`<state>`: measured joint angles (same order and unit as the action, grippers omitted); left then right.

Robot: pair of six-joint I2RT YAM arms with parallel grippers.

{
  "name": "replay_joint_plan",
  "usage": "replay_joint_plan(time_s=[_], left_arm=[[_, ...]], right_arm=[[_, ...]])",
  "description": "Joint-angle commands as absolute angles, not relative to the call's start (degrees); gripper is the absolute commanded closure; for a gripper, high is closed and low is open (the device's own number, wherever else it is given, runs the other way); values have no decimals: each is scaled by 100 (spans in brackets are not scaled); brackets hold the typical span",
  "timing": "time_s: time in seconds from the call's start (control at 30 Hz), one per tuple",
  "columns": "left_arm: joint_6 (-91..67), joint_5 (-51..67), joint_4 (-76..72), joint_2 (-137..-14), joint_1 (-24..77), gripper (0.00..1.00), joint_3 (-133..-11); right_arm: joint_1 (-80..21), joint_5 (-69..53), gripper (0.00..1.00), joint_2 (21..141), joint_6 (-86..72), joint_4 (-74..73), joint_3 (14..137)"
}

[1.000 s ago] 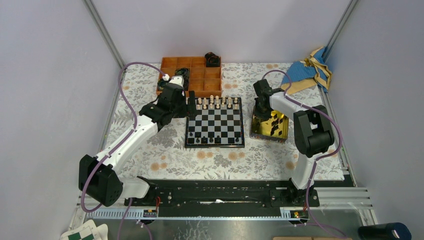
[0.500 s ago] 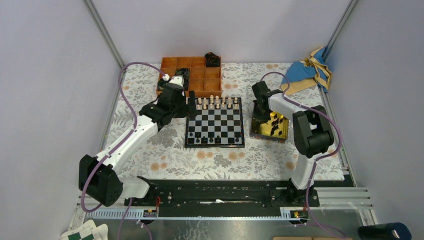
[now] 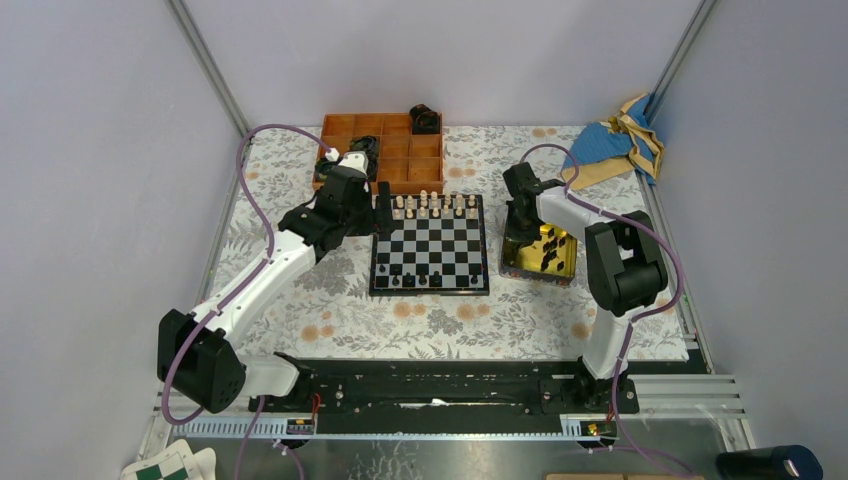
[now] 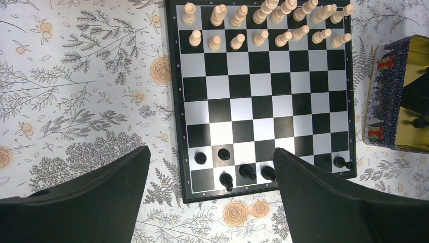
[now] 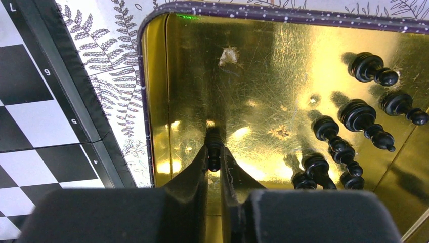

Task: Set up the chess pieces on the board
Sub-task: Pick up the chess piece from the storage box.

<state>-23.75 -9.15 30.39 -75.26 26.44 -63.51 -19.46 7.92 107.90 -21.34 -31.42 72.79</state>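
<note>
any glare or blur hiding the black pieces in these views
right wrist: the gold tin mirrors the light, bright patches around the chess piece in the right gripper, dark reflections beside the loose pieces; left wrist: even light, the board sharp, its fingers dark masses; top external: pieces too small to read

The right end effector [image 5: 215, 154] hides most of the black chess piece [image 5: 214, 137] it pinches, its kind unclear.

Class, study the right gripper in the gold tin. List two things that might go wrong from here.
The right gripper pinches the black piece only at its fingertips, so it may slip when lifted. The tin wall stands close; swinging low toward the board might catch it.
</note>
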Motion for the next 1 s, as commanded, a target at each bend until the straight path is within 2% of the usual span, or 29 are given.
replay_joint_plan(time_s=[0.0, 0.1, 0.67, 0.97], left_arm=[[-2338, -852, 2786, -7512, 2602, 1, -6291], [-2338, -853, 2788, -7514, 2602, 1, -6301], [-2338, -843, 2760, -7541, 2602, 1, -6342], [-2353, -837, 2767, -7463, 2599, 1, -6354]], right_arm=[[-1992, 865, 95, 10487, -2141, -3262, 7430], [-1994, 885, 100, 10479, -2123, -3288, 7469], [-2075, 908, 100, 9990, -2028, -3787, 7835], [-2815, 932, 100, 9832, -2047, -4311, 8432]])
